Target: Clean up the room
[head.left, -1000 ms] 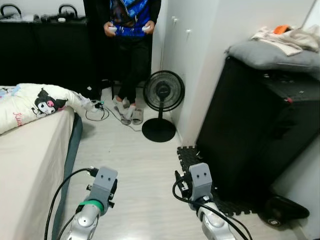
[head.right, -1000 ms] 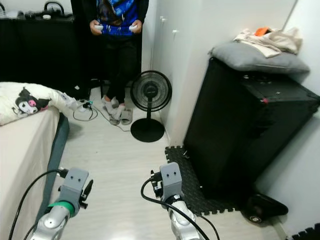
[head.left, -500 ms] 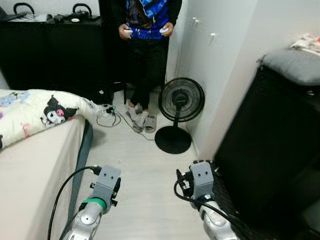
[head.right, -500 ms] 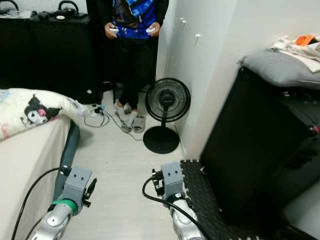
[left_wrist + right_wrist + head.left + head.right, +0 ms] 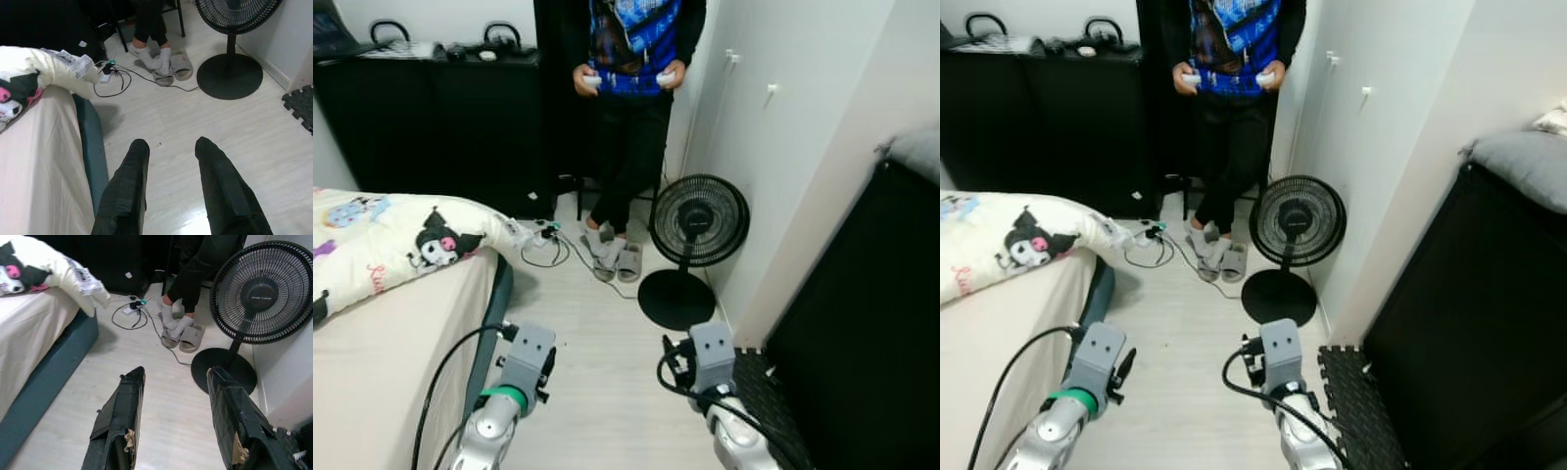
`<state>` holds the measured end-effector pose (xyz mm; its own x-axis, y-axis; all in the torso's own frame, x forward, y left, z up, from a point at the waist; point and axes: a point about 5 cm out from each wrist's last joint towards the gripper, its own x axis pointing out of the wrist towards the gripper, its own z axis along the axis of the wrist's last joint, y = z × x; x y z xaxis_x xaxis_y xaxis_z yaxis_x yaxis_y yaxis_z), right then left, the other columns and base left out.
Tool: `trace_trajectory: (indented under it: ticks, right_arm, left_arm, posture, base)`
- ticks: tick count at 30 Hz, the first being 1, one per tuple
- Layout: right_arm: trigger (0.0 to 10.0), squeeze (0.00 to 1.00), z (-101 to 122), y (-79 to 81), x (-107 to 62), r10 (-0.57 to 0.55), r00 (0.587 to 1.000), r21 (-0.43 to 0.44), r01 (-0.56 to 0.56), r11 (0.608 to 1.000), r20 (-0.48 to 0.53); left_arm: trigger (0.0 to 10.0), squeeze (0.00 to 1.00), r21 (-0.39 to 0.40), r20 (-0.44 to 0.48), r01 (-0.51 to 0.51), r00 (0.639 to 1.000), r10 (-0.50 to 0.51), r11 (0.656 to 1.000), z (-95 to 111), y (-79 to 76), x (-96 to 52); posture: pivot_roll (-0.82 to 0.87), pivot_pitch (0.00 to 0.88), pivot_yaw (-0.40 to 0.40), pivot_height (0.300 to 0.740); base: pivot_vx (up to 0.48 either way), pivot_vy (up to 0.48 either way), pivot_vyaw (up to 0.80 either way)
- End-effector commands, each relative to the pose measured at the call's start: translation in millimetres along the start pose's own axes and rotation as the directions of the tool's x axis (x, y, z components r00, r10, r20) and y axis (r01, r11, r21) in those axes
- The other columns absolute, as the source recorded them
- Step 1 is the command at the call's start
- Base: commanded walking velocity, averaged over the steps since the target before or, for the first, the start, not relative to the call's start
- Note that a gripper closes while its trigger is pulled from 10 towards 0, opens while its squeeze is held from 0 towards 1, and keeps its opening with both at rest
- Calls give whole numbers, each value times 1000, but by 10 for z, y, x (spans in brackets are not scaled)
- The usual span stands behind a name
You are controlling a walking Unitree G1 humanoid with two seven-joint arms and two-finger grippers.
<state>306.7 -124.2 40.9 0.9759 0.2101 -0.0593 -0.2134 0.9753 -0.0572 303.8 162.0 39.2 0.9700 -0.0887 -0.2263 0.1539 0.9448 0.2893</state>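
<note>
A pair of grey slippers (image 5: 618, 262) lies on the pale floor, with a person's socked feet (image 5: 155, 57) on and beside them. A white power strip with tangled cables (image 5: 106, 77) lies next to the bed's corner. My left gripper (image 5: 171, 143) hangs open over bare floor beside the bed's dark edge, holding nothing. My right gripper (image 5: 177, 371) is open too, above the floor short of the slippers (image 5: 188, 337) and the fan base. Both arms (image 5: 527, 358) are low in front of me.
A bed (image 5: 382, 362) with a cartoon-print blanket (image 5: 411, 240) is on the left. A black standing fan (image 5: 697, 220) stands by the white wall. A person (image 5: 631, 88) holding controllers stands ahead by black cabinets (image 5: 431, 117). A foam mat (image 5: 1361, 411) and a tall black unit (image 5: 1469, 323) are on the right.
The whole picture has shifted: the camera turned left and came closer to the fan and the person. The black unit slid toward the right edge. Both arms keep their pose.
</note>
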Motion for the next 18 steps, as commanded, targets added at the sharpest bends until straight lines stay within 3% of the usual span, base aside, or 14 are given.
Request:
trace_trajectory:
  ticks: [1, 18]
  right_arm:
    - [10000, 0, -38, -17, -26, -7, 1000, 1, 7, 1000, -16]
    - [10000, 0, -48, -43, -35, -20, 1000, 6, 21, 1000, -20]
  left_arm:
    - [10000, 0, 8, -15, 17, 1000, -16, 1000, -39, -38, -16]
    - [10000, 0, 6, -12, 24, 1000, -24, 1000, -32, -68, -14]
  posture:
    - [-66, 0, 46, 740]
    - [-73, 0, 44, 740]
  base:
    - [442, 0, 0]
    - [440, 0, 0]
